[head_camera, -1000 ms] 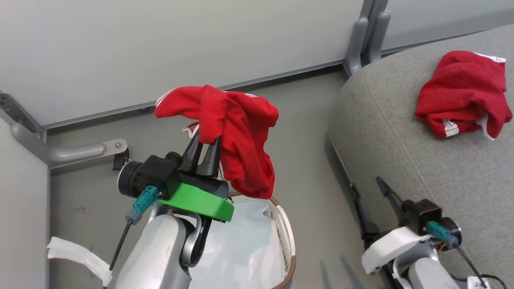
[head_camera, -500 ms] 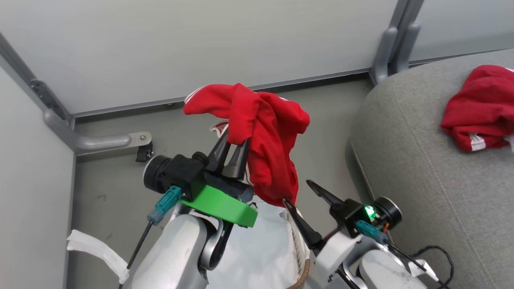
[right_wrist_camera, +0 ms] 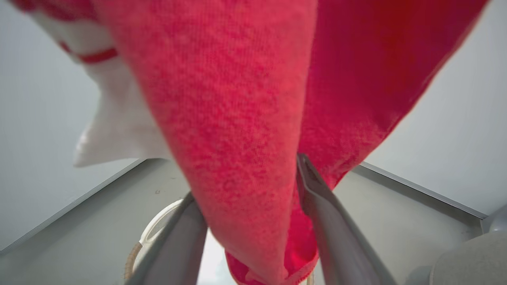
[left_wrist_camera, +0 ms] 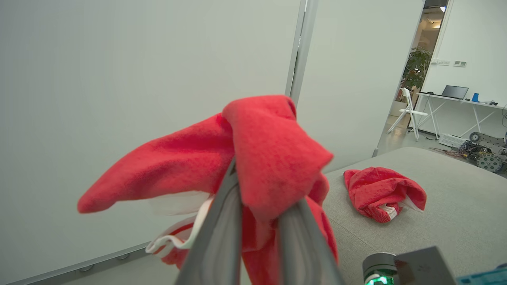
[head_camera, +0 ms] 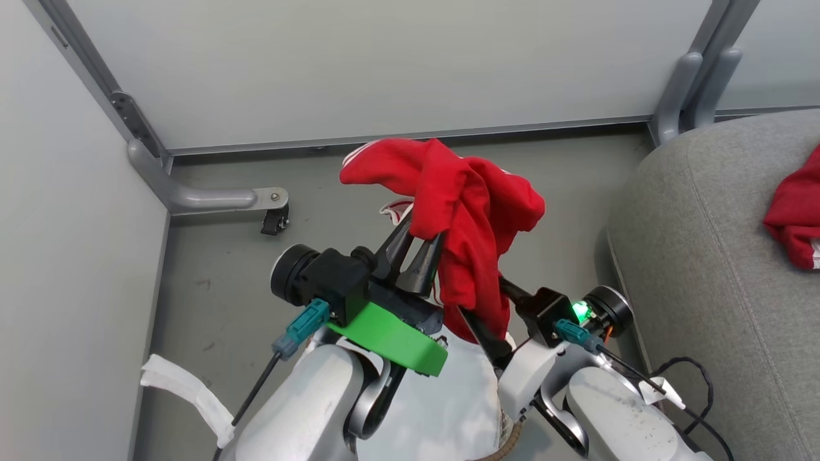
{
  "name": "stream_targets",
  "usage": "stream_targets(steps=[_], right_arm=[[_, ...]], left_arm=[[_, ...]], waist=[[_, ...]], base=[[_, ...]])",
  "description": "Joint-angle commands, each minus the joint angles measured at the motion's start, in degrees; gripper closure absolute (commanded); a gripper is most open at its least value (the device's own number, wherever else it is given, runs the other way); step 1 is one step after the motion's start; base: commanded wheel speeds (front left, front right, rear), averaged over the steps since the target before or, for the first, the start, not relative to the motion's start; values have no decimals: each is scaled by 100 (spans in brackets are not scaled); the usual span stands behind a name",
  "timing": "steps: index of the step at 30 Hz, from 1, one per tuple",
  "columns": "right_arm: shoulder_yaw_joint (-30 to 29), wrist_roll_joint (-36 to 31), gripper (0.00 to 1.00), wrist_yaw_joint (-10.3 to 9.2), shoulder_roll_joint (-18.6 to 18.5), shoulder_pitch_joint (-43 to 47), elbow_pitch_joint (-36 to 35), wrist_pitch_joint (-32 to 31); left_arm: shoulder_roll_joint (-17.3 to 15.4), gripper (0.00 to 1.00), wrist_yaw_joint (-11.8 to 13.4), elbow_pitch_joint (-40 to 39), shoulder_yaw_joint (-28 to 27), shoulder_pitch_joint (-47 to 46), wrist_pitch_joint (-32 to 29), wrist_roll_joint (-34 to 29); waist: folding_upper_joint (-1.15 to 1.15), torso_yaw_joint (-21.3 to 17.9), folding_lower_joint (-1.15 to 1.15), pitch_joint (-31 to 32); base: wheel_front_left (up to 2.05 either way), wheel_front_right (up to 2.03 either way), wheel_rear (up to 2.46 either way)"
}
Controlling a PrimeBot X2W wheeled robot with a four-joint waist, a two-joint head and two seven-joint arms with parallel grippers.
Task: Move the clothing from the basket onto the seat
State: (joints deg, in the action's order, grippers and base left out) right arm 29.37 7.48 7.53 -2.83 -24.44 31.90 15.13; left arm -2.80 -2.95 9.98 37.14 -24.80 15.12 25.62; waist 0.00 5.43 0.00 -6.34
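While our left gripper [head_camera: 423, 232] clamps a red garment [head_camera: 477, 205] above the basket [head_camera: 507, 440], our right gripper [right_wrist_camera: 247, 178] holds its fingers apart astride the hanging end; a second red garment [head_camera: 794, 221] lies on the grey seat [head_camera: 705, 269].

The clothing [head_camera: 461, 211] hangs above the basket [head_camera: 506, 438], left of the seat [head_camera: 705, 269], on which another garment [head_camera: 794, 224] lies.
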Motion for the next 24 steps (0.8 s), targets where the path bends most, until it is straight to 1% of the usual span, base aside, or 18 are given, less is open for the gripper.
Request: stream_targets(steps=[1, 7, 13, 24], right_arm=[[24, 73, 100, -8, -22, -61, 50, 2], [-20, 252, 100, -8, -27, 143, 413, 0], [-57, 273, 100, -8, -35, 270, 701, -2], [-99, 313, 100, -8, -37, 346, 684, -6]], left_arm=[[-21, 100, 43, -8, 18, -108, 4, 59], [-20, 100, 72, 19, 30, -53, 5, 61], [-15, 100, 70, -15, -56, -24, 33, 73], [-14, 100, 32, 4, -83, 29, 33, 66]], waist=[[0, 51, 0, -1], [0, -23, 0, 31], [0, -151, 0, 75], [0, -290, 0, 123]], base=[[0, 0, 0], [0, 0, 0], [0, 0, 0], [0, 0, 0]])
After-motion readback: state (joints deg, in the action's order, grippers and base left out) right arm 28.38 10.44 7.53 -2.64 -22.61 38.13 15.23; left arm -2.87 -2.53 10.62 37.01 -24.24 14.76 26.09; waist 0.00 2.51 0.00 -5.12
